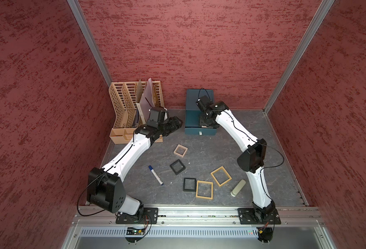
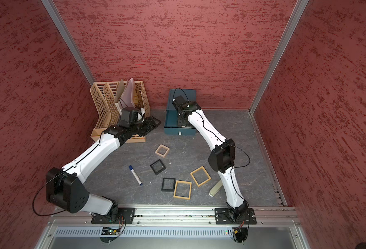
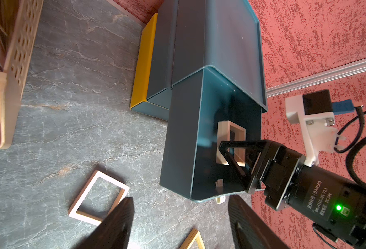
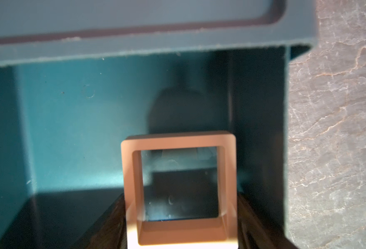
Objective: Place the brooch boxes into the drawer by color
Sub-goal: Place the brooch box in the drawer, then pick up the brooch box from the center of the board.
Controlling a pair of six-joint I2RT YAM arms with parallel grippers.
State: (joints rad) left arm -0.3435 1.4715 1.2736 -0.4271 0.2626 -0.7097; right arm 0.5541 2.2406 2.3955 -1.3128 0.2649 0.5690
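Grey marbled tabletop [image 1: 199, 142] up front, and a loose pale beige brooch box [image 1: 180, 150] lies flat on it, short of the drawer [image 1: 193, 130]. Left gripper [image 3: 181, 200] hangs wide open and empty, aimed at the chest. Farther back, right gripper [image 4: 181, 198] is letting go of the other beige box [image 4: 177, 140], already inside the pulled-out top tray. The release looks to be straight down.

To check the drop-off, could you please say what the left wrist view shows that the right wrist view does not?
Only the left wrist view: the whole body of the right claw, the tan file rack, a second pale beige brooch box, and the open left claw. Only the right wrist view: the pale beige brooch box face-on, drawer interior visible through it. Both: that box between the right claw's fingers inside the pulled-out top drawer of the teal chest.
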